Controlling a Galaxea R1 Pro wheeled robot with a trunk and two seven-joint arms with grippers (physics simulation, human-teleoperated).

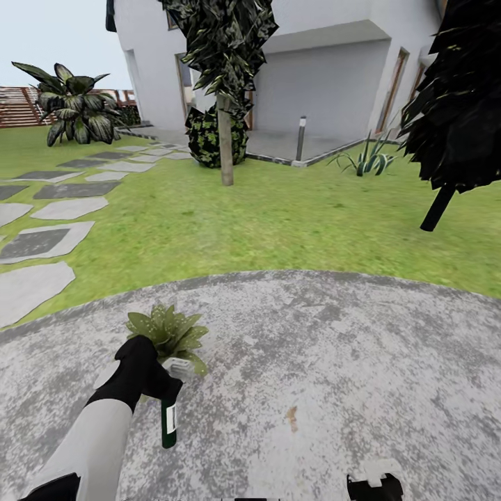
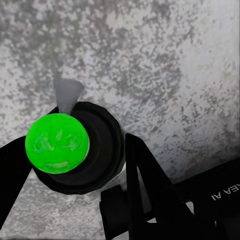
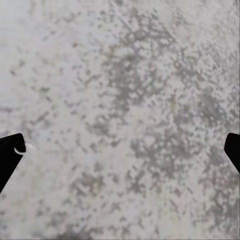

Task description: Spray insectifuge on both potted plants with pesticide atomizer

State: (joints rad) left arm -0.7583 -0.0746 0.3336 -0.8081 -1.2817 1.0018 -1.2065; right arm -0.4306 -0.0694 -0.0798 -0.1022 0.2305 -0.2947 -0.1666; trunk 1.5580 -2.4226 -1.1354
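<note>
My left gripper (image 1: 161,387) is shut on the pesticide atomizer (image 1: 169,420), a slim dark-green bottle with a white label, held just above the round grey paving (image 1: 334,362). The gripper sits right beside one potted plant (image 1: 170,332), a low green rosette in a small grey pot. In the left wrist view the atomizer's black spray head (image 2: 92,150) carries a bright green tip, and a pale grey nozzle juts out from it between the black fingers (image 2: 145,185). My right gripper (image 3: 120,150) hangs open over bare paving. The second potted plant is out of view.
Lawn (image 1: 278,223) lies beyond the paving, with stepping stones (image 1: 42,240) at the left. A tree trunk (image 1: 225,142), a grey bollard lamp (image 1: 300,138), a striped agave (image 1: 367,161), a dark tree (image 1: 452,125) and the white house stand further back.
</note>
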